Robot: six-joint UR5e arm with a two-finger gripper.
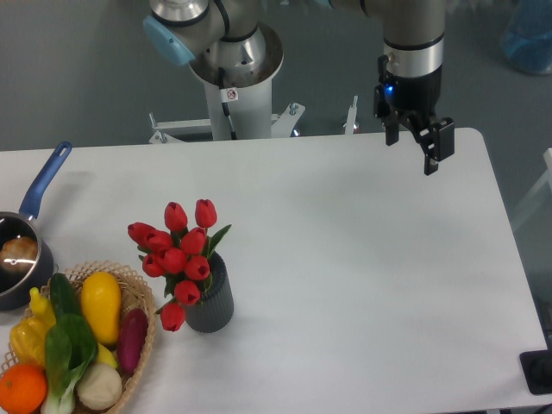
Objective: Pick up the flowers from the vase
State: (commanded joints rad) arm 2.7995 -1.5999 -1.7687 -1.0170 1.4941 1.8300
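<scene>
The flowers (178,259), red closed tulip buds with green leaves, stand in the vase (211,304), a ribbed dark grey cylinder at the near left of the white worktop (362,276), just beside a basket (138,293). The bunch points upward, leaning left. The gripper (416,147) hangs released, empty, well apart at the far edge.

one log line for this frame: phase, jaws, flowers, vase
phase: pre-approach | gripper: jaws open, empty, over far right of table | flowers: in vase, untouched | vase: upright, beside basket
</scene>
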